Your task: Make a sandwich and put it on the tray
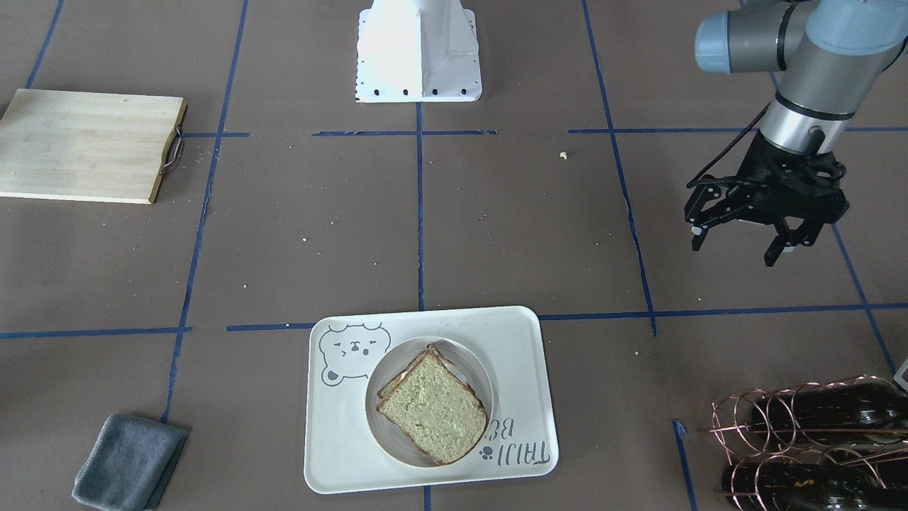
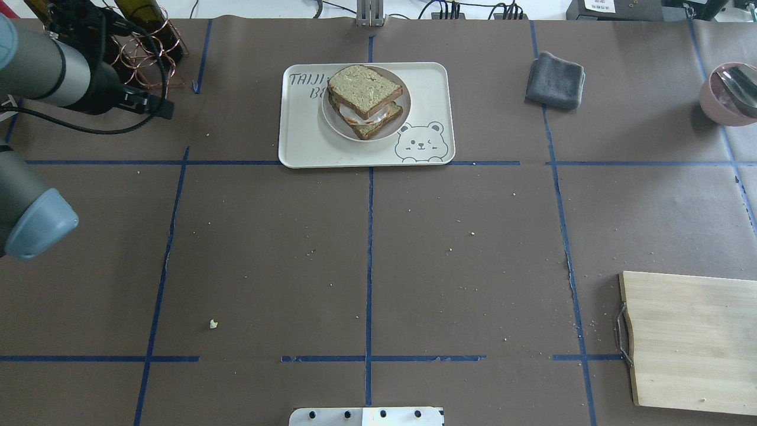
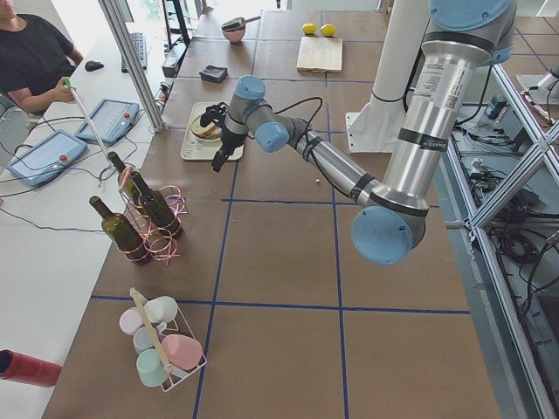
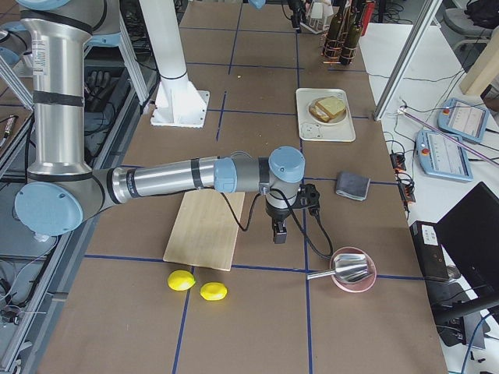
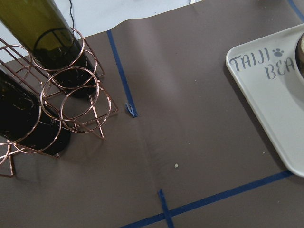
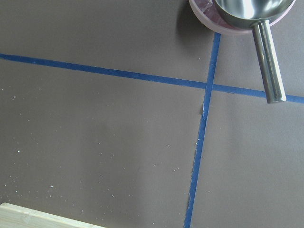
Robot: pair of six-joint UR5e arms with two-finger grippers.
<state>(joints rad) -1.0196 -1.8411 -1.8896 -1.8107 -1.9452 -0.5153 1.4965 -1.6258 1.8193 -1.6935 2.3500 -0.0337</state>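
The sandwich is two bread slices stacked with white egg showing between them. It lies on a round white plate that stands on the cream bear tray, also seen in the overhead view. My left gripper hangs open and empty above the table, well to the robot's left of the tray, near the bottle rack. My right gripper shows only in the exterior right view, above the table between the wooden board and the pink bowl; it is open.
A copper rack with wine bottles stands near my left gripper. A grey cloth lies beside the tray. A wooden board with a metal handle and a pink bowl with a metal scoop are on the robot's right. Two lemons lie beyond the board.
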